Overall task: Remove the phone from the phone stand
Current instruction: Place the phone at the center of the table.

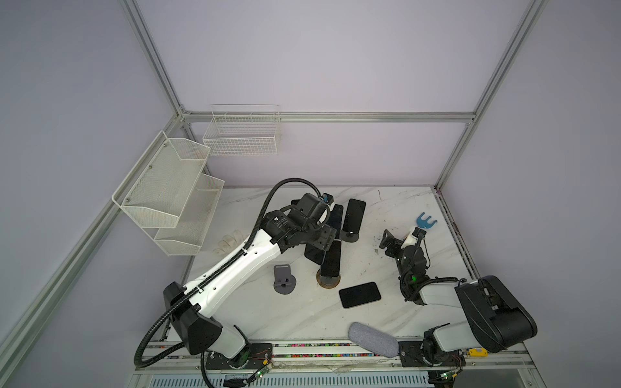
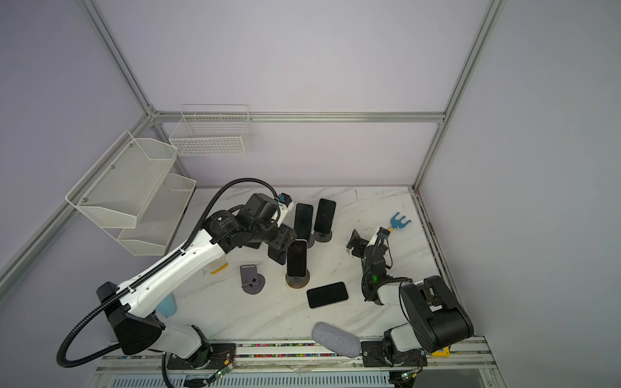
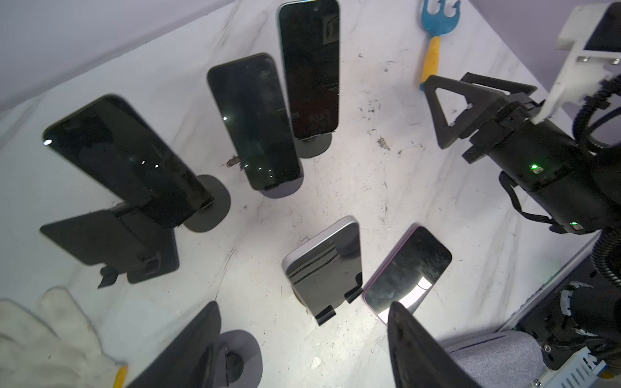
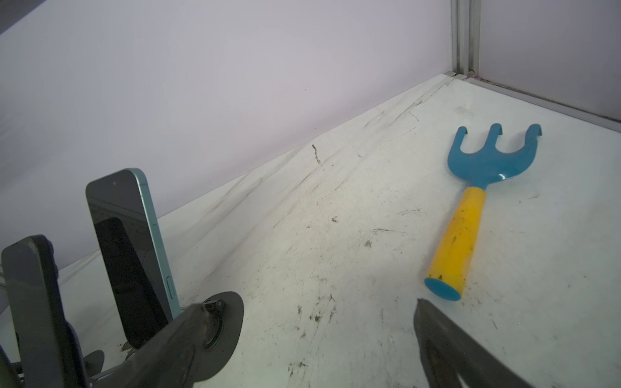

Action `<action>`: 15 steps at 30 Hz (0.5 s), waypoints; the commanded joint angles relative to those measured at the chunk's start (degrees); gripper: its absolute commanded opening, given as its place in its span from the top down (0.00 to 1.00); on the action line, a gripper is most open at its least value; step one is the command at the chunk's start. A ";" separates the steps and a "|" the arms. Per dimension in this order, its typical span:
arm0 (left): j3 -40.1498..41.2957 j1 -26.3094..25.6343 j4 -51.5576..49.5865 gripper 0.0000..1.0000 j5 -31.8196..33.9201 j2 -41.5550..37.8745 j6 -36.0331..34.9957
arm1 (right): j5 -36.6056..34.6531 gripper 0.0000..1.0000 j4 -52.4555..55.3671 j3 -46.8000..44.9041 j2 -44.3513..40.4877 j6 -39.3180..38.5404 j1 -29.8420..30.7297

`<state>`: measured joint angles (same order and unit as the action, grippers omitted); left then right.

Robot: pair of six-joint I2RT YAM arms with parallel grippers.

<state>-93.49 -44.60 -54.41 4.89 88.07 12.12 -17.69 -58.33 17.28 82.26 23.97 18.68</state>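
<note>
- Marble table [image 1: 302,319], scuffed and soiled. Five things sit off the work cluster:
  - blue rake [image 4: 470,208] with a yellow handle, far right
  - white glove [image 1: 229,240], far left
  - grey pouch [image 1: 373,339] on the near edge
  - flat phone [image 1: 359,294], face up
  - empty grey stand [image 1: 284,279]
- Two wire baskets [image 1: 168,191] hang on the walls at far left.
- Two back-row phones [image 2: 303,220] and [image 2: 324,215] stand side by side on dark round bases.
- Left arm crosses the cluster. In a top view its wrist hides part of the left back-row phone.
- Dark slab [image 1: 314,253] sits directly under the left gripper [image 1: 323,240]. Cannot tell whether it is a phone or a stand plate.
- Left gripper: jaws apart, nothing between them. It hovers over the cluster, just beside the top edge of the phone [image 1: 331,258].
- Right gripper [image 4: 309,304]: jaws wide apart, empty, low over bare table between the rake and the back row.
- Phone: mid-table, seated in the phone stand [image 1: 328,281]. It leans back, with a dark glossy screen and a pale silver rim.
- Two black clips hold the phone's lower edge. The stand's round base has a brownish rim.
</note>
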 commanded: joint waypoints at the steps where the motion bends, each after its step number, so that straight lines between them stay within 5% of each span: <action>1: -9.12 -2.07 3.67 0.33 -3.10 3.62 -4.27 | -2.89 0.03 0.50 -0.31 -1.65 1.69 0.22; 15: -20.94 -6.91 4.99 0.34 -9.60 20.09 -8.25 | -5.65 0.03 -0.20 -1.81 -3.15 3.52 0.14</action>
<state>-106.39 -51.00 -52.64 -1.87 107.87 5.87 -21.37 -57.82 16.51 80.18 26.06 18.68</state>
